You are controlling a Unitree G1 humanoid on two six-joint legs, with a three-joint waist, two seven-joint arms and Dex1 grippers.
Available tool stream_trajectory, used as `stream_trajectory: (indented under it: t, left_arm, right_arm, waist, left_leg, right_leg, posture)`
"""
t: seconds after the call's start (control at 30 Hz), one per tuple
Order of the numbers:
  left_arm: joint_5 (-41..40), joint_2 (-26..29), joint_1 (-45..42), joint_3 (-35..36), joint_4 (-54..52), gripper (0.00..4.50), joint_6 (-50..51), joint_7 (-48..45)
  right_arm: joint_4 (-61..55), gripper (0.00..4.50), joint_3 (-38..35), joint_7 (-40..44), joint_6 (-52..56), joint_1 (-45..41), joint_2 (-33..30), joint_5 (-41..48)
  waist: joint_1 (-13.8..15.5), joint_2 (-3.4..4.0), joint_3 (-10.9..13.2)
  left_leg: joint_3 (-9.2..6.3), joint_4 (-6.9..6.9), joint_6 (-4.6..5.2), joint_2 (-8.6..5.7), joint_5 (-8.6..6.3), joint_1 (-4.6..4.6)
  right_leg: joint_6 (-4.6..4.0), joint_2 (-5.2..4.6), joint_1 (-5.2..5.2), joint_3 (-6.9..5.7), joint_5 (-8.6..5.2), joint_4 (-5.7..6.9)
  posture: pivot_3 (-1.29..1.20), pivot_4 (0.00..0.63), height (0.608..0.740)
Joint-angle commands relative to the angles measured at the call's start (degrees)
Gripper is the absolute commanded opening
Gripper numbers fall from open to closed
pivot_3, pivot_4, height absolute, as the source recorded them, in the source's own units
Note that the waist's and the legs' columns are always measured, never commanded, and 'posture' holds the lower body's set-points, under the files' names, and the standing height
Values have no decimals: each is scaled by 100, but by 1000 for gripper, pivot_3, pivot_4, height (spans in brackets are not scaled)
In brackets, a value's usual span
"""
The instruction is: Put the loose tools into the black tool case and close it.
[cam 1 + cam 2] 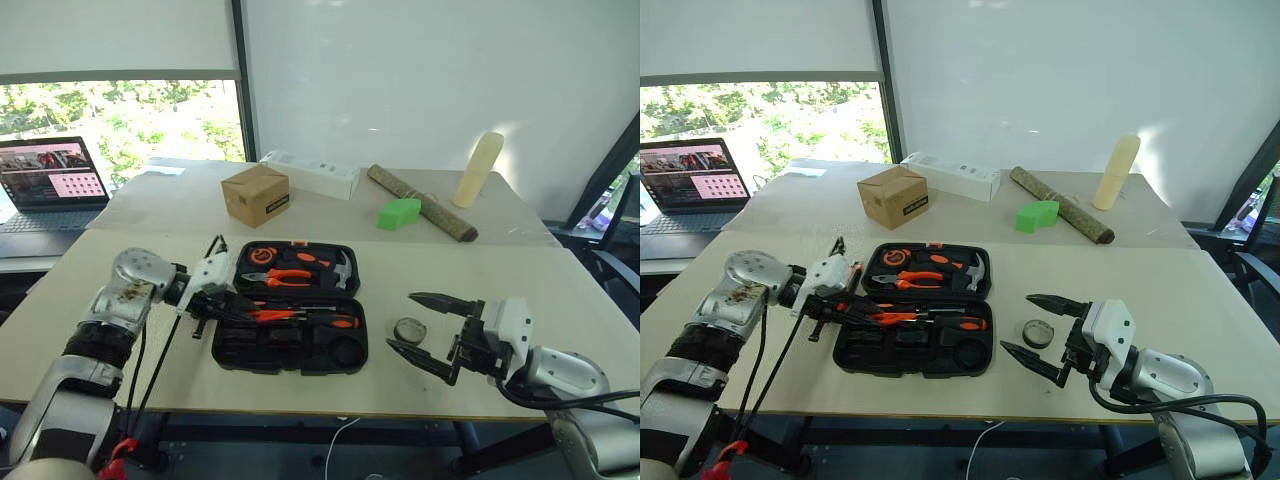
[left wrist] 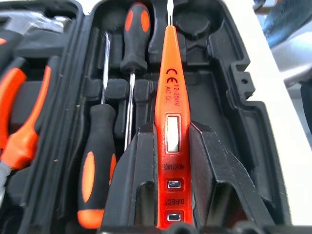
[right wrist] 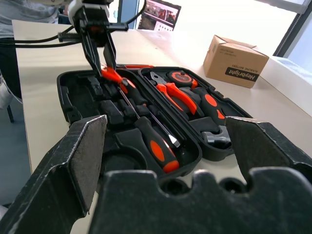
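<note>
black tool case lies open flat near the front edge of the table, lid half toward the window holding pliers and other tools. left gripper is over the case's left side, its fingers clamped on the small all-orange screwdriver, a tester type with a little window in its body. the tester's tip points across the front tray, above the empty moulded slot beside two orange-and-black screwdrivers already seated there.

right gripper hangs just right of the case with its jaws spread wide and nothing in them. the small dark tape roll sits on the table between the case and that gripper, near its fingers, not touched.

step in hand, as i read it: placing the tester into the case. next move calls for lowering it level into a slot that fits its length, then letting go without knocking the seated screwdrivers. after that the tape roll is likely the right gripper's job, into the round recess at the tray's right corner, then fold the lid shut. can't tell if any other loose tool is left out.
</note>
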Motion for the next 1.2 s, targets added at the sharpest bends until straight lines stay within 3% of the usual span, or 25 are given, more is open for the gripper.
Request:
stream_trajectory:
  t: [0.03,0.4,0.87,0.93,1.1,1.2]
  left_arm:
    - [447,84,-146,-150,118,484,-341,49]
    - [992,4,-149,-260,468,484,-548,252]
    - [1361,3,-118,-448,366,484,186,365]
    - [1234,-9,-93,-407,227,1483,281,251]
    - [733,-54,-89,-71,-119,2968,25,52]
    - [470,19,-98,86,-370,2968,25,-79]
  right_arm:
    - [-309,4500,-114,-156,-66,58,21,69]
    - [-467,4500,-15,-367,13,94,27,82]
    - [-453,4500,89,-452,36,-21,39,90]
    - [-451,4500,95,-455,44,-35,41,93]
    - [-443,4500,80,-428,53,-30,34,112]
    - [-431,4500,78,-389,66,-22,4,115]
  waist:
    - [12,0,0]
    - [16,1,0]
    - [-23,3,-1]
    - [-25,3,-1]
    - [-15,3,-1]
    - [6,1,0]
  left_leg:
    - [0,0,1,0,-1,-1]
    - [-2,0,4,1,-2,3]
    - [-4,-2,0,5,0,25]
    - [-4,-2,-1,5,0,26]
    - [-4,-2,0,4,0,19]
    - [-7,5,0,5,0,6]
  right_leg:
    - [0,0,0,0,0,-2]
    - [2,-1,3,0,-1,0]
    - [-1,3,10,5,-2,17]
    - [-1,3,11,5,-2,18]
    - [-1,2,7,5,-2,16]
    - [-1,1,0,1,-1,16]
  posture:
    - [0,150,740]
    - [0,150,740]
    - [0,150,740]
    - [0,150,740]
    - [0,150,740]
    - [0,150,740]
